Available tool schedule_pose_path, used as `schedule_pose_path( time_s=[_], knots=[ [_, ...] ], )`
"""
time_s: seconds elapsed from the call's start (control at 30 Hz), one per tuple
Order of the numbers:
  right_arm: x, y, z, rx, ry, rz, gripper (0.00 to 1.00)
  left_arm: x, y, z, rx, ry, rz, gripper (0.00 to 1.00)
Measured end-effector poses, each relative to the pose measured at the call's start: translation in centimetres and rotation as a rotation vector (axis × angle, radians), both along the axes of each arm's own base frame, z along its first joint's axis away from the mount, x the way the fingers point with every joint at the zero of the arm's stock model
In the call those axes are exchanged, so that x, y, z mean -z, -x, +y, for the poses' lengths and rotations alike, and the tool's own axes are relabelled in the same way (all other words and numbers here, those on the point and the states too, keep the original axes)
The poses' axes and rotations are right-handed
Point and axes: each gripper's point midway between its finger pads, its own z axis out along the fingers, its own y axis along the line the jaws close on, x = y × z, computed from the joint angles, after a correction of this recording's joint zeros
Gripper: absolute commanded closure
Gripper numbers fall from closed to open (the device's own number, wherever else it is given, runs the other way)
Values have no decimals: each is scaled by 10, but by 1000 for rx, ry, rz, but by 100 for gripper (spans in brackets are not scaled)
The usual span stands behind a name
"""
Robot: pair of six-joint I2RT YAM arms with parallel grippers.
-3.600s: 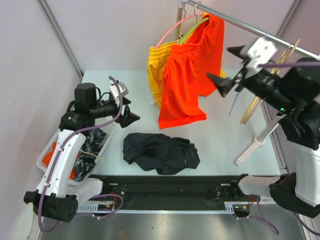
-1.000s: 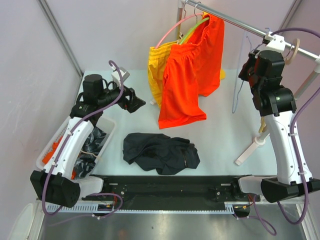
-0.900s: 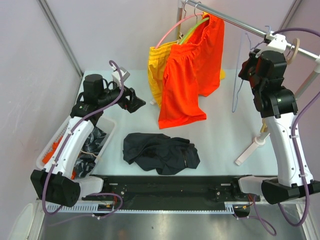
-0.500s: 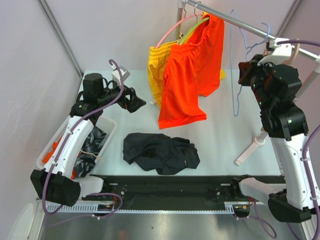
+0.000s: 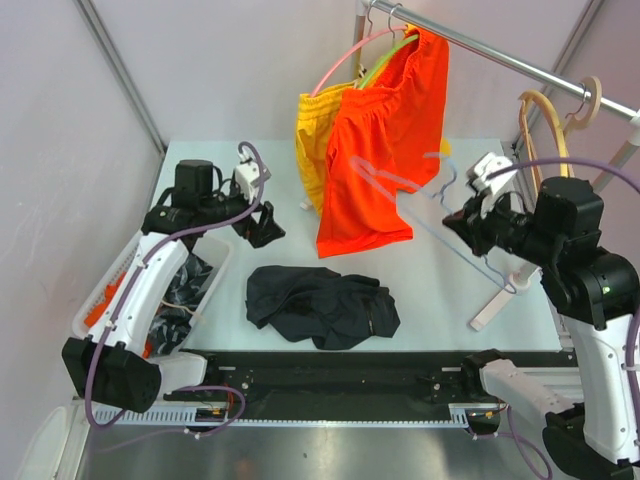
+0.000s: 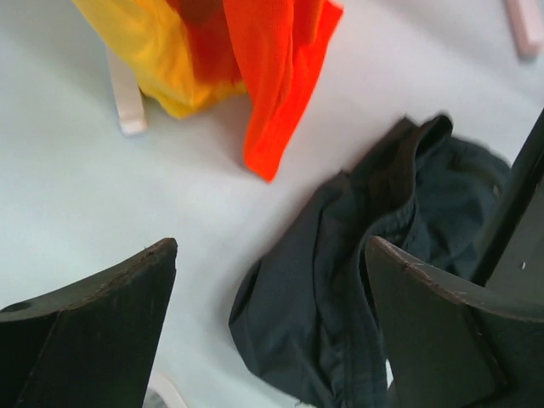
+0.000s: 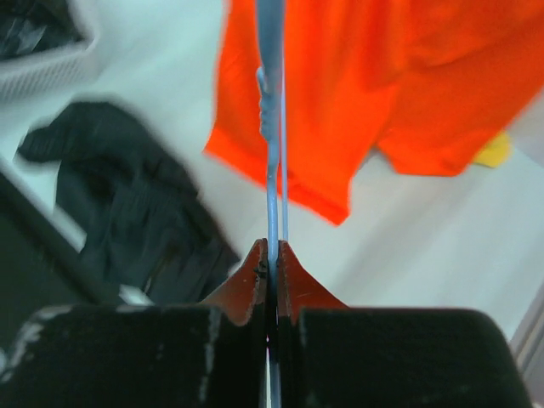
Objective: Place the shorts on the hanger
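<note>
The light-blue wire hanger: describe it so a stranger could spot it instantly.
Start at the metal clothes rail, then drop to the right gripper beside the bright orange shorts. It pinches a thin light-blue wire hanger; the thick cream hanger hangs on the rail instead.

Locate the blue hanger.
The hanger sits right of centre in the top view, clamped in the right gripper, above the table beside the hanging orange shorts.
</note>
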Motion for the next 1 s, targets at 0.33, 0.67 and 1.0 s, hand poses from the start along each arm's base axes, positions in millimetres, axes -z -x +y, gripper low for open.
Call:
schedule_pose_path(
  time_s=[0.33, 0.67, 1.0],
  knots=[
    [72, 58, 56, -614, 245, 174, 100, 94, 71, 34, 158, -213, 195, 13],
    [112, 67, 100, -891, 390, 226, 100, 114, 145, 59, 271, -374, 6, 8],
    [127, 51, 104, -909, 458, 222, 100, 149, 153, 46, 344, -446, -13, 13]
  ],
)
